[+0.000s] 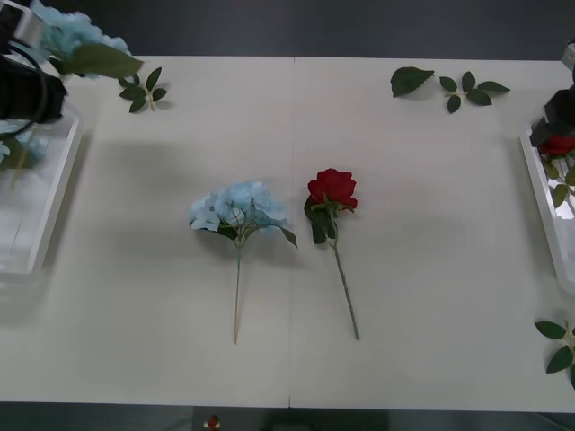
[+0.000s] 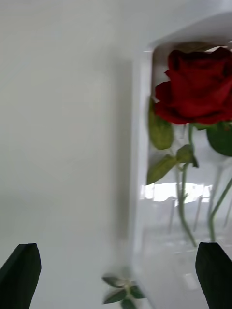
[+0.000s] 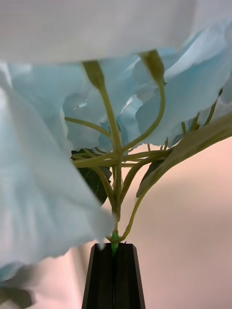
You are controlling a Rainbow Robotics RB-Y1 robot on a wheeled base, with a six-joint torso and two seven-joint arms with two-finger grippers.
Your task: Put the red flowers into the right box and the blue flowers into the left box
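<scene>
Cream tabletop (image 1: 404, 296) spans the front view. Left box (image 1: 36, 206) sits at the tabletop's left edge, right box (image 1: 539, 193) at the right edge, well apart. Left arm is up over the left box; left end effector (image 3: 114, 275) has its black fingers (image 3: 99, 277) pressed together, clamped on the stem of a blue flower (image 3: 43, 193), bloom and leaves fanning out above the fingertips. In the front view that held blue flower (image 1: 76, 40) hangs at the top-left corner above the left box. More pale blue shows inside the left box, partly hidden by the arm. Right end effector (image 2: 116, 275) hovers beside the near wall of the right box, fingers spread wide at the two corners, holding nothing. A red flower (image 2: 198, 87) lies inside the right box, stem running along the floor; the front view shows it at the right edge (image 1: 559, 145). Mid-tabletop: one loose blue flower (image 1: 238, 211) and one loose red flower (image 1: 332, 190) lie side by side, close but not touching, stems pointing toward the robot. Leaf sprigs (image 1: 142, 90) lie near the left box, more far right and near right.
</scene>
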